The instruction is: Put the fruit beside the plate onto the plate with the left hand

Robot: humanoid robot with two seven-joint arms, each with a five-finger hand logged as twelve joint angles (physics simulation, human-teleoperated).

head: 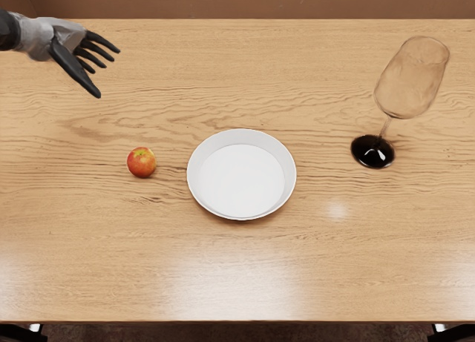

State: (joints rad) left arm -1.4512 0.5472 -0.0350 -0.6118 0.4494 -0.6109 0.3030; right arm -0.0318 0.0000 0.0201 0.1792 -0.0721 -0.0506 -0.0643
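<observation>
A small red and yellow apple (141, 162) lies on the wooden table, just left of a white round plate (197, 185) with nothing on it. My left hand (87, 57) hovers at the far upper left, well above and behind the apple. Its dark fingers (77, 69) are spread and hold nothing. The right arm does not show.
A wine glass (401, 90) with a dark base stands at the right, past the plate. The table's front edge (237, 318) runs along the bottom of the view.
</observation>
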